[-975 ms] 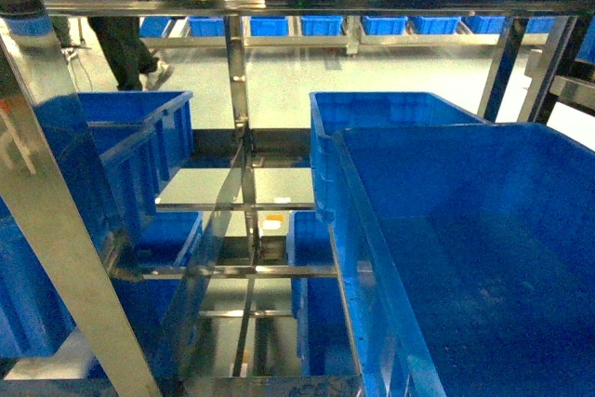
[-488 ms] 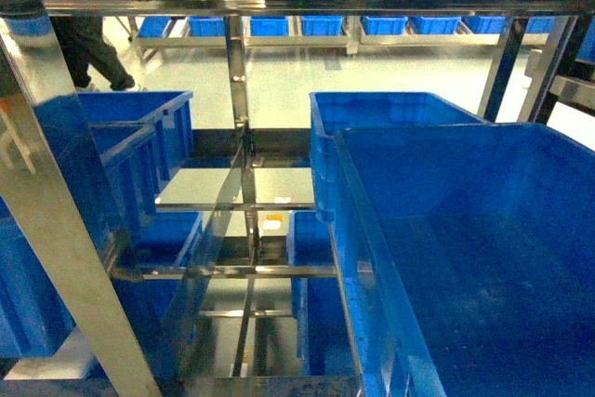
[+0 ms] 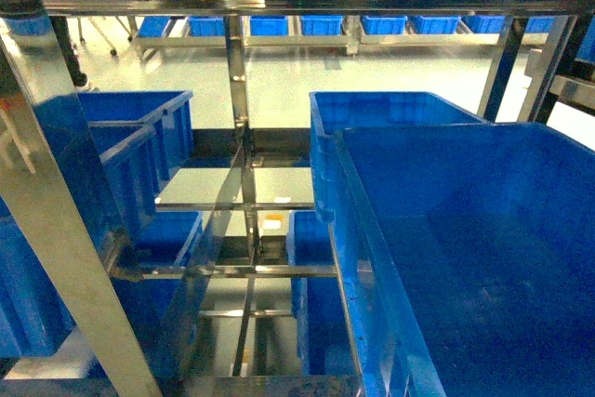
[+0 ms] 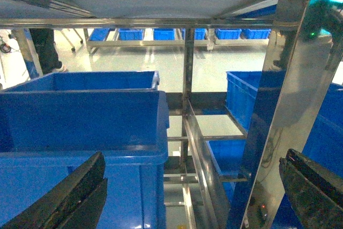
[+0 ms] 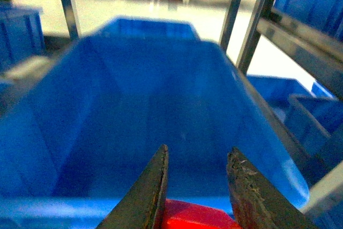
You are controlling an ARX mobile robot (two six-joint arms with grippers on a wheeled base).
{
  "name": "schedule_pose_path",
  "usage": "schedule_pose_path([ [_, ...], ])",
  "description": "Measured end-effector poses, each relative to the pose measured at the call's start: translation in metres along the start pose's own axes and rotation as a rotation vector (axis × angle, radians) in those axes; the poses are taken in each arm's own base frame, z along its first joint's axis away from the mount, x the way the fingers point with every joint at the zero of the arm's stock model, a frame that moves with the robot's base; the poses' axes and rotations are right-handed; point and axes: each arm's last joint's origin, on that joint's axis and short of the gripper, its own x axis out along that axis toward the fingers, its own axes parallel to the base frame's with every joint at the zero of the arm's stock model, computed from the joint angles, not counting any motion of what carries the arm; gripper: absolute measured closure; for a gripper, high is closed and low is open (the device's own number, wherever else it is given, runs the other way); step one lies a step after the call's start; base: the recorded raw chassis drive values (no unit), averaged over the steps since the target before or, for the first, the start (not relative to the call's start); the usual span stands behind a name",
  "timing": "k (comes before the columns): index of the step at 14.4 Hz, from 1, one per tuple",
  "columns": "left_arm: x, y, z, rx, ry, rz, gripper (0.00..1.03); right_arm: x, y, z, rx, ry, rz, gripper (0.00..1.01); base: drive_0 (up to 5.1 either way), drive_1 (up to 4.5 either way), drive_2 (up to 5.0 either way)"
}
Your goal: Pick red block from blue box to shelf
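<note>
red block (image 5: 199, 215) pinched in right gripper (image 5: 195, 191) above bare blue crate (image 5: 134, 116); left gripper (image 4: 187, 197) wide.

Dark, tapered, scuffed jaws on the right gripper (image 5: 195, 186); left gripper (image 4: 193, 197) blunt black

The small glossy red plastic block (image 5: 197, 215) shows only as a bright sliver at the bottom edge of the right wrist view, low between the two dark fingers there, in front of a big blue crate. Its stud and full shape are out of sight. The shiny stainless-steel shelf (image 3: 244, 137) stands all around, square posts upright, open rail tiers level, reflecting blue, with a top tier overhead (image 4: 161, 9).
</note>
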Motion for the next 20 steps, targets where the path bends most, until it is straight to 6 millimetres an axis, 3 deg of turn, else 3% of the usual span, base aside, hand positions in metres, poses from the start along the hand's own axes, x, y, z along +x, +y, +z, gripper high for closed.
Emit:
schedule_pose_path([
  [1, 0.0, 0.0, 0.0, 0.0, 0.0, 0.0, 0.05, 0.008, 0.002, 0.002, -0.055, 0.108, 0.012, 0.74, 0.0, 0.0, 0.0],
  [3, 0.0, 0.0, 0.0, 0.0, 0.0, 0.0, 0.05, 0.026, 0.009, 0.011, -0.085, 0.116, 0.044, 0.74, 0.0, 0.0, 0.0],
  [6, 0.0, 0.0, 0.0, 0.0, 0.0, 0.0, 0.05, 0.074, 0.024, 0.016, -0.098, 0.11, 0.043, 0.74, 0.0, 0.0, 0.0],
  [7, 0.0, 0.0, 0.0, 0.0, 0.0, 0.0, 0.05, 0.097, 0.028, 0.017, -0.091, 0.092, 0.007, 0.67, 0.0, 0.0, 0.0],
  [9, 0.0, 0.0, 0.0, 0.0, 0.0, 0.0, 0.05, 0.136, 0.038, 0.016, -0.061, 0.046, -0.022, 0.44, 0.0, 0.0, 0.0],
  [10, 0.0, 0.0, 0.0, 0.0, 0.0, 0.0, 0.05, 0.135, 0.045, 0.005, -0.069, 0.097, -0.004, 0.31, 0.0, 0.0, 0.0],
  [11, 0.0, 0.0, 0.0, 0.0, 0.002, 0.0, 0.05, 0.12, 0.049, 0.003, -0.084, 0.083, 0.009, 0.2, 0.0, 0.0, 0.0],
  [12, 0.0, 0.0, 0.0, 0.0, 0.0, 0.001, 0.05, 0.098, 0.051, 0.016, -0.052, -0.078, 0.008, 0.16, 0.0, 0.0, 0.0],
  [13, 0.0, 0.0, 0.0, 0.0, 0.0, 0.0, 0.05, 0.081, 0.046, 0.022, 0.007, -0.172, 0.016, 0.29, 0.0, 0.0, 0.0],
  [14, 0.0, 0.0, 0.0, 0.0, 0.0, 0.0, 0.05, 0.071, 0.035, 0.012, 0.019, -0.14, -0.009, 0.41, 0.0, 0.0, 0.0],
  [16, 0.0, 0.0, 0.0, 0.0, 0.0, 0.0, 0.05, 0.061, 0.026, 0.003, 0.026, -0.097, -0.01, 0.65, 0.0, 0.0, 0.0],
  [19, 0.0, 0.0, 0.0, 0.0, 0.0, 0.0, 0.05, 0.049, 0.016, 0.008, 0.043, -0.132, -0.008, 1.0, 0.0, 0.0, 0.0],
  [20, 0.0, 0.0, 0.0, 0.0, 0.0, 0.0, 0.05, 0.045, 0.013, 0.005, 0.044, -0.118, -0.01, 0.99, 0.0, 0.0, 0.0],
])
